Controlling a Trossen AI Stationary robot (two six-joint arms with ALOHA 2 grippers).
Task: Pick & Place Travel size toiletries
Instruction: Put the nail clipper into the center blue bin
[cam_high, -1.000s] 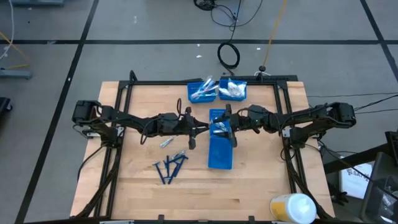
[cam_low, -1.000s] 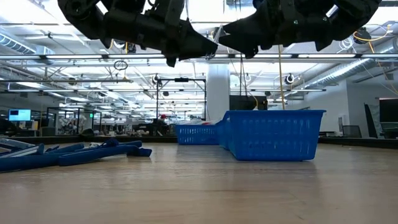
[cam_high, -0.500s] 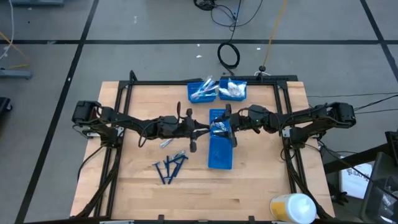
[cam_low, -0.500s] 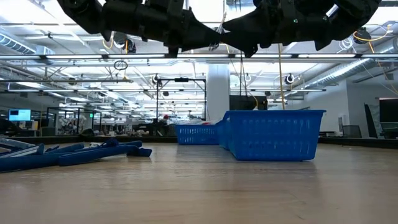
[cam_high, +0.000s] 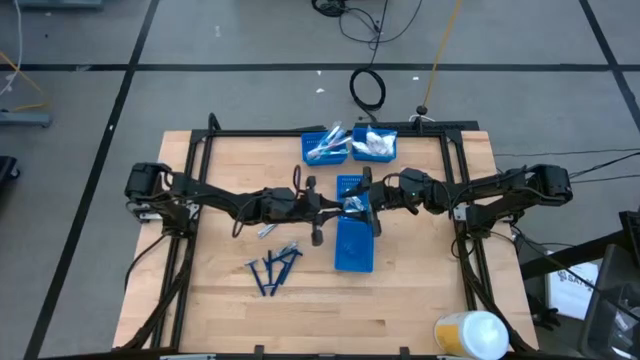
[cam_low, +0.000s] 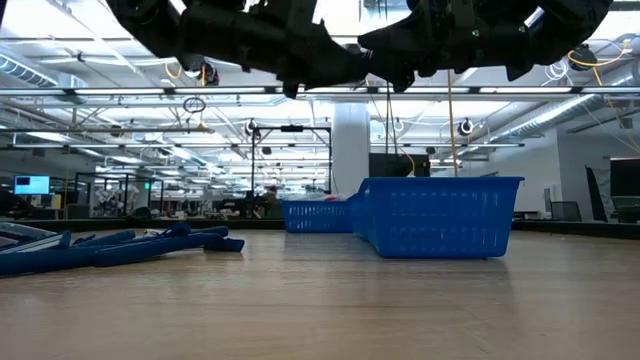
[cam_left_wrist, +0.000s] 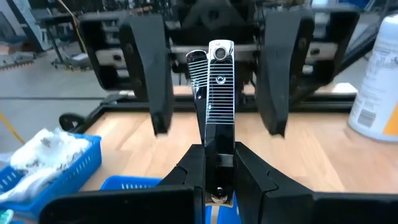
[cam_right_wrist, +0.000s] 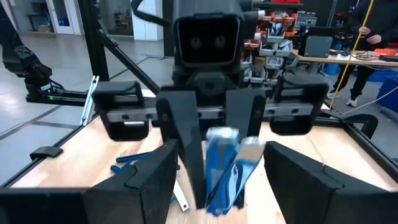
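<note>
Holding a shiny metal nail clipper with a ribbed handle and a hole at its end upright between the fingers of my left gripper (cam_left_wrist: 217, 168), I am above the far end of the long blue plastic bin (cam_high: 354, 245) at the middle of the wooden counter (cam_high: 220, 300); my right gripper (cam_left_wrist: 214, 81) faces it from just beyond, its two dark fingers spread wide to either side of the handle and not touching it.

I judge the nail clipper light and stiff, its smooth metal likely slippery, the head end the delicate part; the ribbed middle of the handle looks like the best place to pinch, which is about where my right fingers stand.

The rest of the toiletries lie apart; a loose heap of dark blue T-shaped razors (cam_high: 272, 268) sits on the counter near and left of the long bin, with a few short silvery tubes (cam_high: 268, 230) just beyond them; two small blue bins at the far edge hold slim white and light-blue sticks (cam_high: 325, 148) on the left and white plastic packets (cam_high: 374, 143) on the right.

What crowds me is mainly my own two arms meeting nose to nose over the bin; its walls stand just below.
</note>
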